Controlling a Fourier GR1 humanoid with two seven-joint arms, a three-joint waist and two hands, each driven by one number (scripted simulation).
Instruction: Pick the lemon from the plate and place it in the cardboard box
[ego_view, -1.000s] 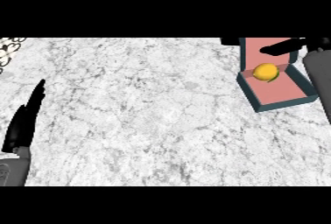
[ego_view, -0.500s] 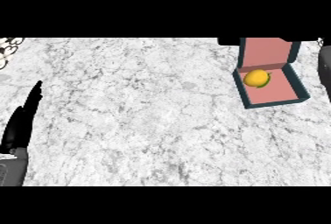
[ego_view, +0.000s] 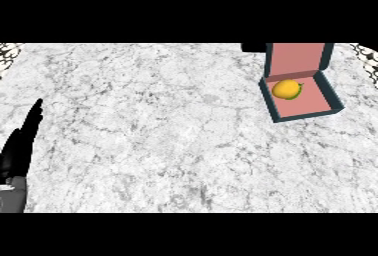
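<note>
Our left hand (ego_view: 22, 142) rests at the left edge of the view, its black fingers straight and pointing up the counter (ego_view: 162, 130), with nothing in them. Our right hand shows nowhere, so we say nothing of its fingers.

The lemon (ego_view: 286, 89) lies inside the cardboard box (ego_view: 306, 116) at the far right, on the pink floor and close to the hinge side, under the raised lid (ego_view: 297, 57). We see no plate anywhere in this view.

We judge the placing to be as good as done. What is left is to make sure the lemon sits settled. If the right arm comes back over that corner, we would lift it high over the lid and walls so that it does not nudge the box.

Little else is about. A dark shape (ego_view: 253, 47) sits just behind the box at the top edge, and we cannot tell what it is. Patterned patches (ego_view: 11, 50) mark the far corners. Nothing lies between our left hand and the box.
</note>
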